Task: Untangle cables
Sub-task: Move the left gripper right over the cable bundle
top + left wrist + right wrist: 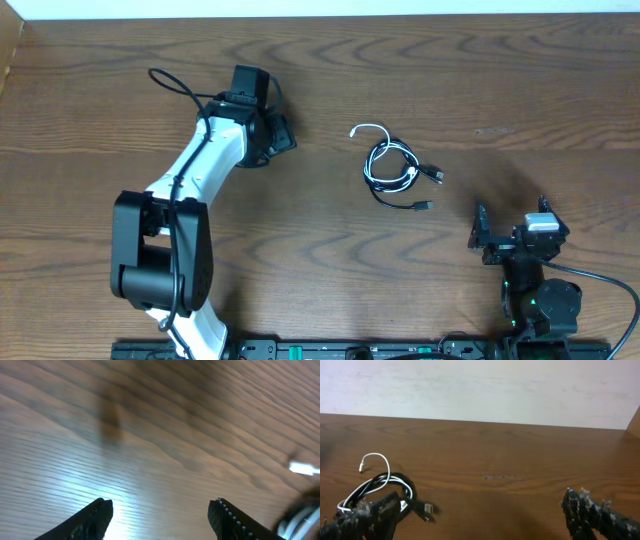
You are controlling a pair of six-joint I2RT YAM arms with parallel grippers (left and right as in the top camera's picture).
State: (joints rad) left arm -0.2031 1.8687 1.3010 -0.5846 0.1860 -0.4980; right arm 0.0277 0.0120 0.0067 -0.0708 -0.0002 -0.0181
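Roughly between both open jaws, the cables (392, 165) lie tangled, touching neither.

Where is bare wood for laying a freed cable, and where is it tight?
Free: brown wooden table between the white left arm and the open right end effector; also the far right corner beyond the tangled black and white cables. Crowded: around that bundle, flanked by the left end effector.

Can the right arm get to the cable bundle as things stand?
Probably yes. The right gripper is open and empty, and only bare table lies between it and the cables; the left gripper sits well off on their other side.
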